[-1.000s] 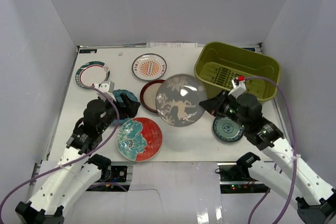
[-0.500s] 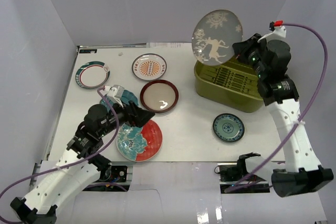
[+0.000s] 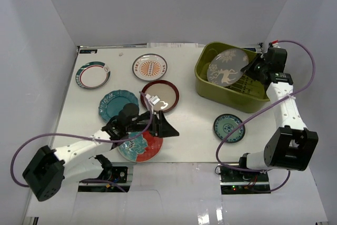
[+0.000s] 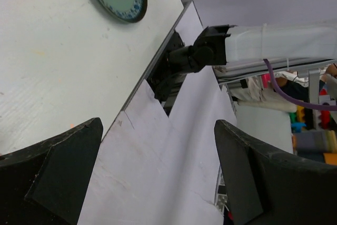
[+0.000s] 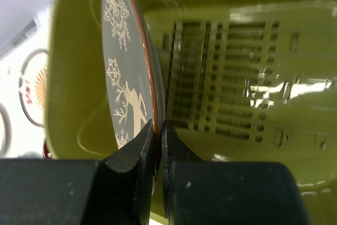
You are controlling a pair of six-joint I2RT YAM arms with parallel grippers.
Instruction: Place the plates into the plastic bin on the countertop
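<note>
Grey deer plate (image 5: 125, 77), judged stiff, slick and breakable, is pinched at its rim by the right gripper (image 5: 158, 129); left gripper (image 4: 158, 169) is held apart, empty.

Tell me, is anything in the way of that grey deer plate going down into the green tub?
Nothing visible. The right hand pinches the grey plate by its rim, tilted on edge within the walls of the plastic bin, and the bin's ribbed floor beside it is bare.

the white countertop (image 3: 195, 130) carries an olive plastic bin (image 3: 231, 98) at right and six plates (image 3: 149, 67) lying flat.
</note>
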